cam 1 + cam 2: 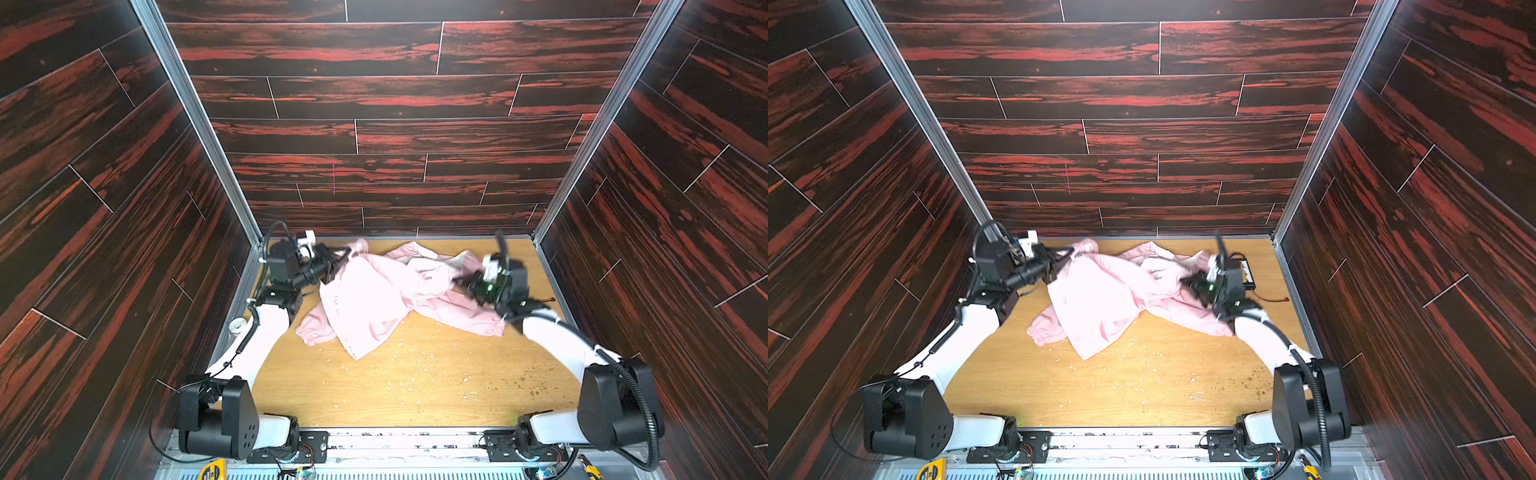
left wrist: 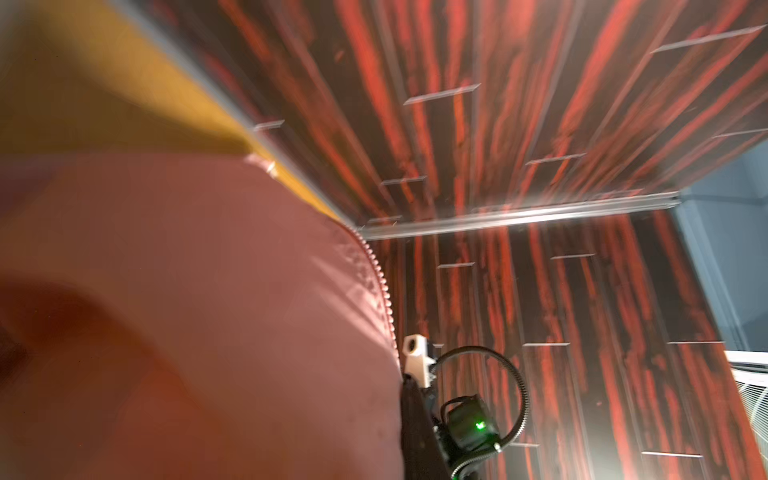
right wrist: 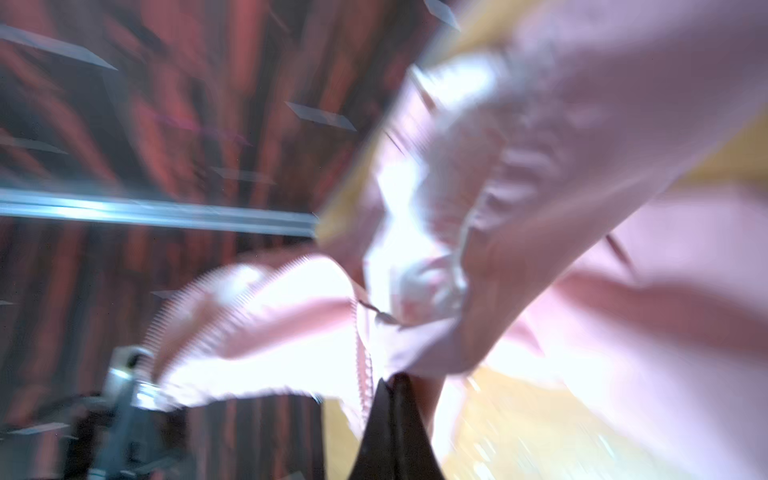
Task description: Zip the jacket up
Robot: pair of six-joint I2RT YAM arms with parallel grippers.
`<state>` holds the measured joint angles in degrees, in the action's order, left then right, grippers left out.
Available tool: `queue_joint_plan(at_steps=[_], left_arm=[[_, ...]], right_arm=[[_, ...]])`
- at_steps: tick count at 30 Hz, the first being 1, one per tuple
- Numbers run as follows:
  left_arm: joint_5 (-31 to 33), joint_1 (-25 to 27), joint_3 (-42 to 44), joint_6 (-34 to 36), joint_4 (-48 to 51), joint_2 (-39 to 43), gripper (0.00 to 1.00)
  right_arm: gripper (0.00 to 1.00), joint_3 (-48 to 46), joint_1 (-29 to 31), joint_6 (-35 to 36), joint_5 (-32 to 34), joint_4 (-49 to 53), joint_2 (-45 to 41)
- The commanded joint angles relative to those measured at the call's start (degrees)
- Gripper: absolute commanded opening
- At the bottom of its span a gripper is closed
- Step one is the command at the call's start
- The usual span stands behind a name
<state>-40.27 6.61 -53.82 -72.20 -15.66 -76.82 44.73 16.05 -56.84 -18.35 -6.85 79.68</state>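
The left gripper point(image 1: 347, 254) is at the back left of the worktop point(image 1: 415, 386), its fingers clenched on an edge of the pale pink jacket point(image 1: 374, 299), next to a bunched fold of fabric. In the left wrist view the cloth fills the lower left of the frame, and a row of zipper teeth point(image 2: 380, 282) runs along its free edge. The jacket is rumpled and stretched between the two arms. Its lower part and one sleeve cuff point(image 1: 312, 330) rest on the wood. On the right, the right gripper point(image 1: 459, 283) holds the other side, its dark fingers point(image 3: 395, 419) pinched on the fabric just beside a zipper edge, though that wrist view is blurred. A black box point(image 1: 1249, 274) lies on the worktop behind this arm.
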Motion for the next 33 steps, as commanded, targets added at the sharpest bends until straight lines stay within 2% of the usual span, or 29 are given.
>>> queue_joint_plan(at_steps=[1, 3, 6, 9, 11, 14, 17, 21, 29, 33], left_arm=[[-0.31, 2.96, 7.89, 1.83, 3.63, 4.56, 0.00], [1.60, 5.25, 13.15, 2.89, 6.08, 7.57, 0.00], [4.52, 8.02, 20.82, 2.48, 7.17, 12.48, 0.00], [6.47, 9.28, 26.11, 1.96, 8.53, 17.26, 0.00], [7.48, 9.60, 28.14, 2.03, 10.16, 19.86, 0.00], [8.30, 9.73, 30.44, 2.08, 11.43, 22.28, 0.00], [8.30, 9.74, 31.97, 2.08, 11.12, 22.54, 0.00], [8.15, 9.83, 33.90, 1.16, 9.13, 22.50, 0.00], [8.08, 9.90, 36.36, -0.38, 6.32, 22.07, 0.00], [8.14, 9.91, 37.21, -1.46, 4.77, 21.52, 0.00]], right_arm=[[0.08, -4.92, 2.00, 3.99, 2.43, -0.79, -3.18], [0.26, -6.71, 1.88, 6.88, 5.65, 4.22, -5.76], [0.51, -3.98, 1.66, 12.37, 12.99, 13.77, -10.71], [0.65, 3.05, 1.57, 16.70, 19.74, 21.29, -14.11], [0.72, 7.47, 1.52, 18.67, 21.95, 21.88, -14.00], [0.74, 16.40, 1.68, 20.69, 18.46, 20.61, -5.90], [0.69, 28.13, 2.45, 20.85, 13.75, 21.60, 7.31], [0.67, 43.30, 3.67, 20.81, 13.15, 22.11, 23.13], [0.70, 79.06, 3.97, 21.30, 13.76, 34.40, 55.08], [0.69, 98.26, 3.99, 21.35, 11.36, 41.19, 69.01]])
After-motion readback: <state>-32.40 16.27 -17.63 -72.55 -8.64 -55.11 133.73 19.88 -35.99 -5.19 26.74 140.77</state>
